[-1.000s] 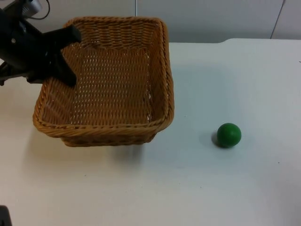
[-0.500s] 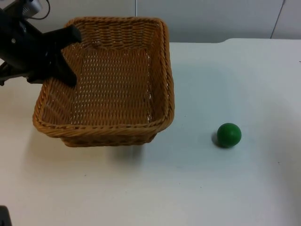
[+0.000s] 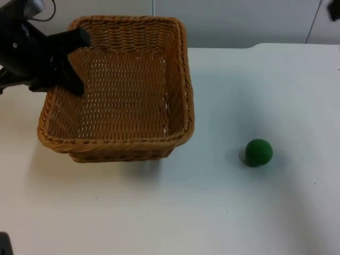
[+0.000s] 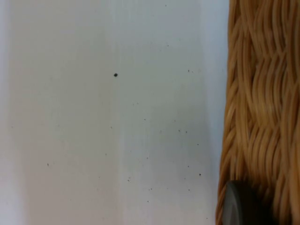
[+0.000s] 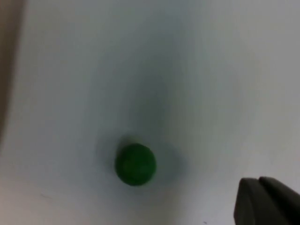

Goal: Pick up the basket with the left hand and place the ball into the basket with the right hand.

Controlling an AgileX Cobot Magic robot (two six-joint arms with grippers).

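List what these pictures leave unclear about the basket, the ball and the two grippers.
- Left gripper: in the top view it sits at the wicker basket's left rim; whether the basket is off the table cannot be told.
- Right gripper: a dark fingertip stands at the right wrist picture's edge; open or shut is unclear.
- Green ball: blurred in the right wrist view; surface detail unreadable.
- Basket's far wall outside: hidden in the top view by its own rim.

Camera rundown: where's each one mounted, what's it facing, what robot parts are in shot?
Top: fixed overhead, facing table; left gripper on basket rim.
Left wrist: on left arm, facing basket wall; fingertip at rim.
Right wrist: on right arm, above ball; fingertip.
Shared: ball in top and right wrist.
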